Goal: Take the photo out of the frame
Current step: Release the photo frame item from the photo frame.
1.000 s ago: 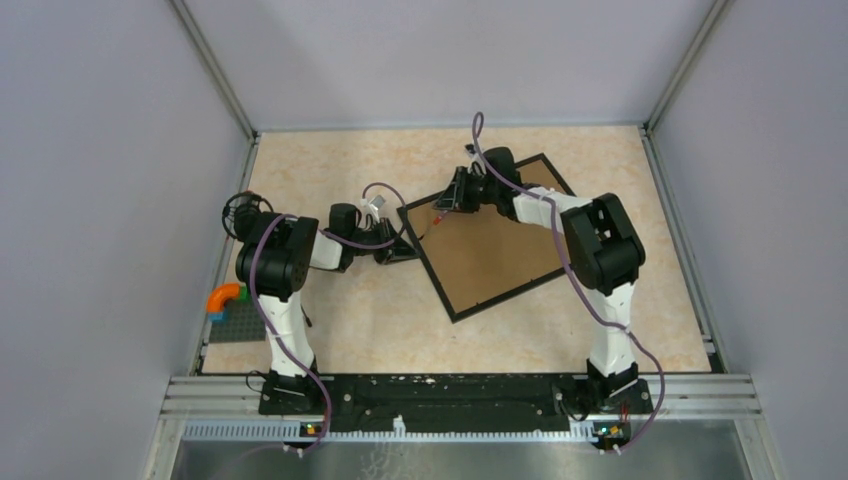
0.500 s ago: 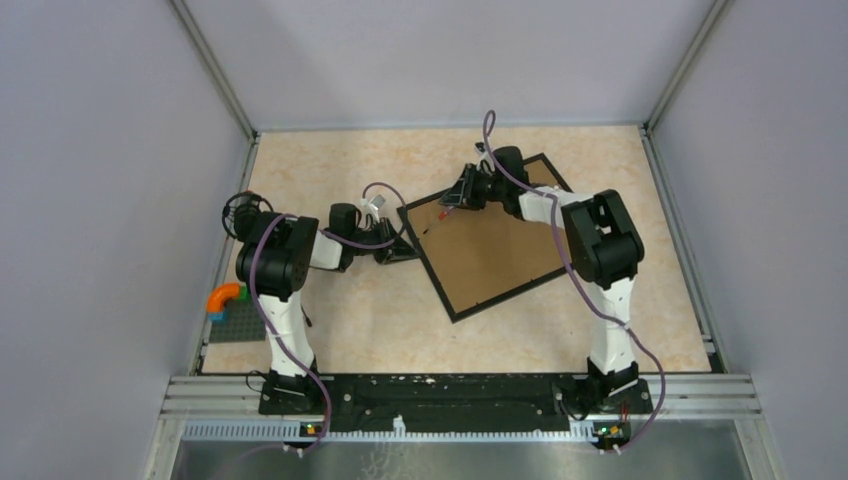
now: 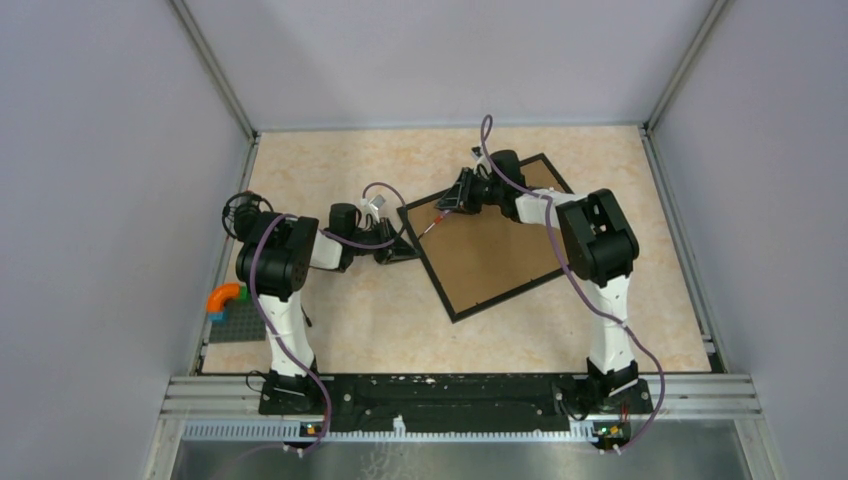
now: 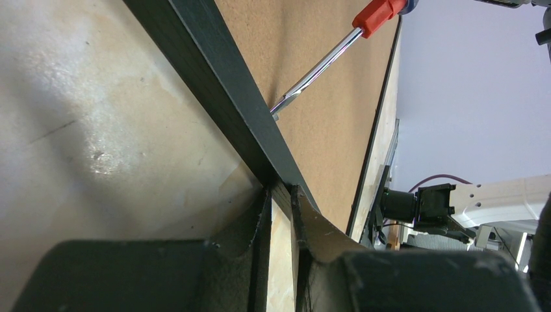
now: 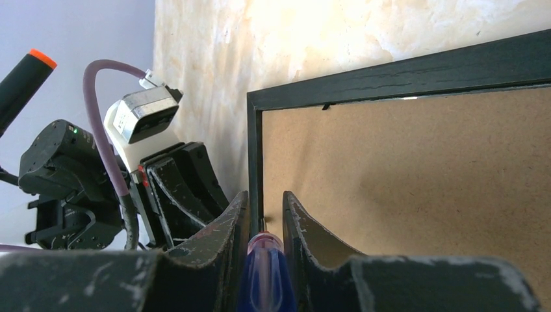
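Frame [image 4: 217, 71], likely light and stiff, best held by its rim: left fingers [image 4: 250, 227] pinch its left edge, right fingers [image 5: 227, 227] clamp a screwdriver [image 4: 325, 62].

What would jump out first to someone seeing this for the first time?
A big black frame lies face down between the arms, brown back up. The right end effector holds a red-handled screwdriver, its tip at the frame's left edge, which the left end effector pinches.
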Controlling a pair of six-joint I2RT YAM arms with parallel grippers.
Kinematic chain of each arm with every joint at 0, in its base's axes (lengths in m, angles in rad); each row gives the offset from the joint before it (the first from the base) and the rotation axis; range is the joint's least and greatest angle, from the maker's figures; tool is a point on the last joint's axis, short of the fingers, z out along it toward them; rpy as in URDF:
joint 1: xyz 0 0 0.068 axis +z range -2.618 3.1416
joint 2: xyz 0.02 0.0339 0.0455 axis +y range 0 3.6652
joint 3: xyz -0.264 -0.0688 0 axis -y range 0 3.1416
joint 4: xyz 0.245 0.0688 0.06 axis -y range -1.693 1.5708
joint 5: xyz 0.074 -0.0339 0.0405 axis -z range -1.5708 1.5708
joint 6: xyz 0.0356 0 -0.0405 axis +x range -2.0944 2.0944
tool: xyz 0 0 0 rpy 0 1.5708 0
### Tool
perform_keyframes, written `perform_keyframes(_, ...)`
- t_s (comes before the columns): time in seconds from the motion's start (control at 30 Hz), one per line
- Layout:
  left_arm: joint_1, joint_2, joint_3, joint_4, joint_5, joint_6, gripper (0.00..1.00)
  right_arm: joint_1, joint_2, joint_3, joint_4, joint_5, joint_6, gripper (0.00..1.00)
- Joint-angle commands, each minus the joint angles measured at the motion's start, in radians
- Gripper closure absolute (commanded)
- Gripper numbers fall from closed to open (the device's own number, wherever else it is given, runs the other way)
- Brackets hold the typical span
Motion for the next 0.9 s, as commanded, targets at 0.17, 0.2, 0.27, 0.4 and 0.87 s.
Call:
perform_keyframes(0.17,-0.018,0.084,-0.011,-0.113,-0.197,0.099,0.81,0.055,0.031,-0.021,-0.044,-0.042,-0.007,1.0)
perform_keyframes(0.2,-0.019,0.083,-0.012,-0.113,-0.199,0.099,0.81,0.064,0.025,-0.023,-0.048,-0.047,-0.008,1.0)
perform_keyframes(0.27,-0.019,0.083,-0.012,-0.113,-0.202,0.1,0.81,0.087,0.007,-0.026,-0.06,-0.048,-0.011,1.0)
perform_keyframes(0.4,-0.019,0.083,-0.012,-0.113,-0.203,0.1,0.81,0.14,-0.034,-0.035,-0.095,-0.044,-0.021,1.0)
perform_keyframes(0.87,-0.018,0.082,-0.013,-0.111,-0.205,0.092,0.81,0.281,-0.134,-0.064,-0.322,0.126,-0.158,1.0)
